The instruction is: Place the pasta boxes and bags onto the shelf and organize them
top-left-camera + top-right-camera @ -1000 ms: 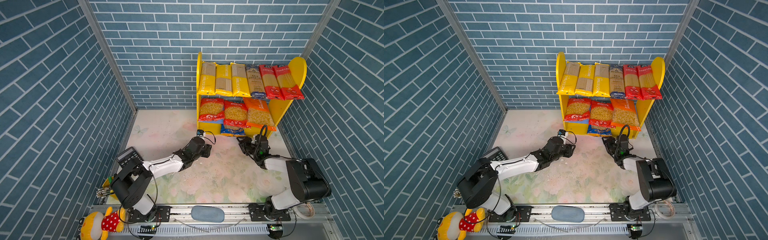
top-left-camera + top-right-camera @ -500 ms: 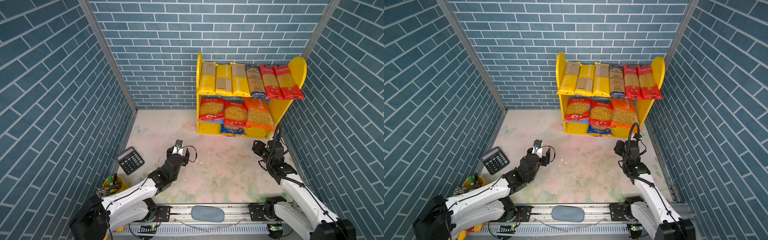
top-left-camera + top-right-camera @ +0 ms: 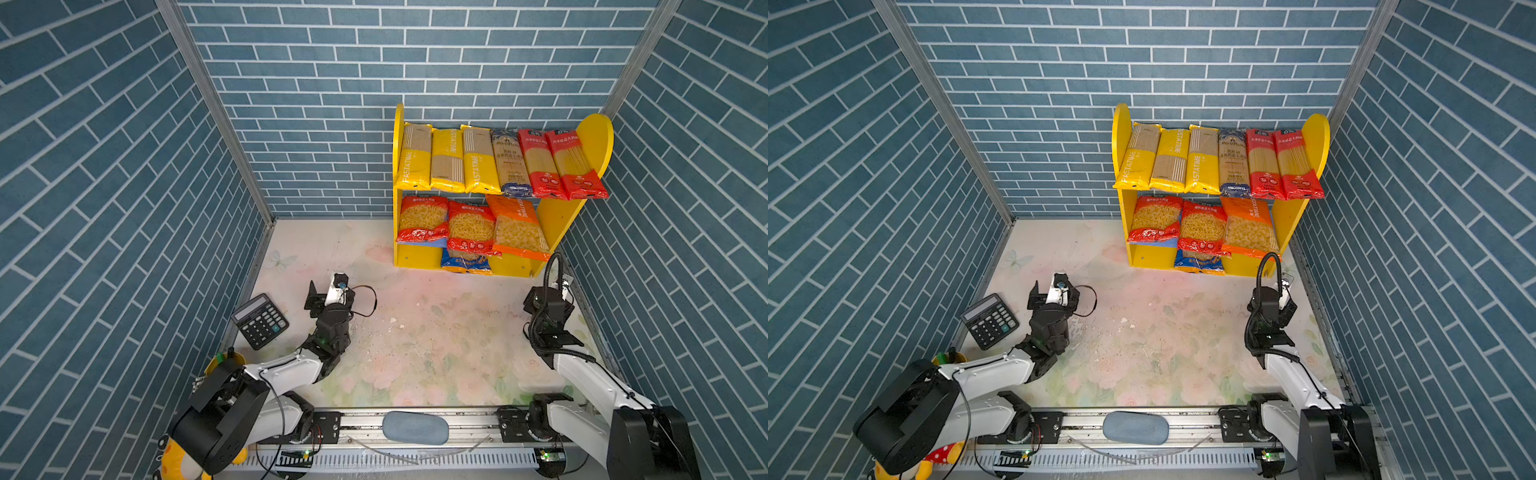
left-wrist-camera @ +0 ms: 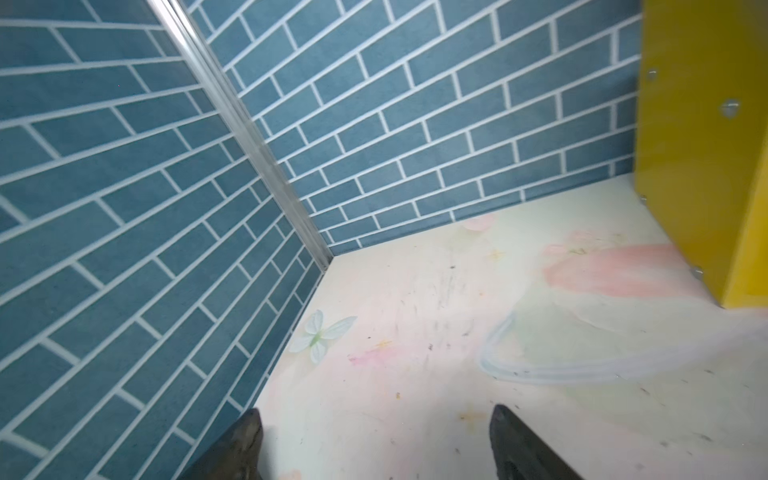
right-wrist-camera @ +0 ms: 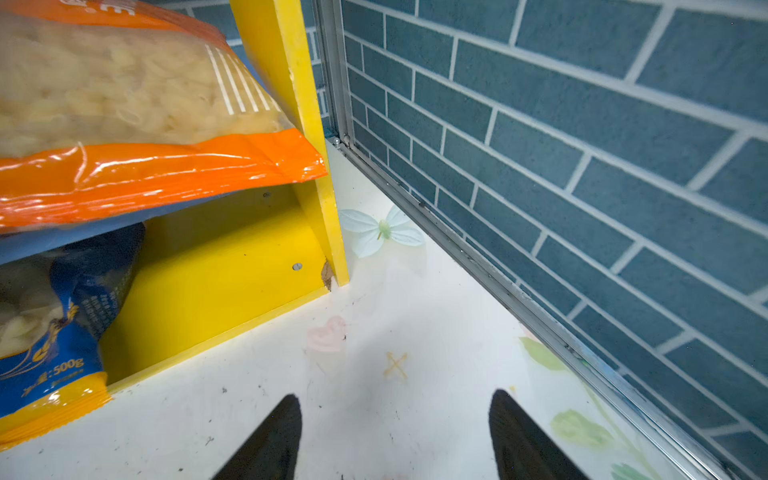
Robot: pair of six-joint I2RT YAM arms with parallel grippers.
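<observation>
Both arms have swung apart and back, jaws widening. Nearest, low in both top views, the left gripper [image 3: 327, 292] and right gripper [image 3: 550, 293] stand wide and empty. Left of them lies the black push-button calculator [image 3: 261, 320]. Farther up, right of centre, the yellow-sided two-tier wooden shelf [image 3: 594, 137] carries six long pasta packs [image 3: 498, 162] on top, three wide pasta bags [image 3: 471, 228] below, and a blue pasta bag [image 3: 465, 262] at its base — perhaps jutting onto the floor. Retreat low, clear of the overhanging orange bag [image 3: 519, 232] — nudge blue inward only if it protrudes.
</observation>
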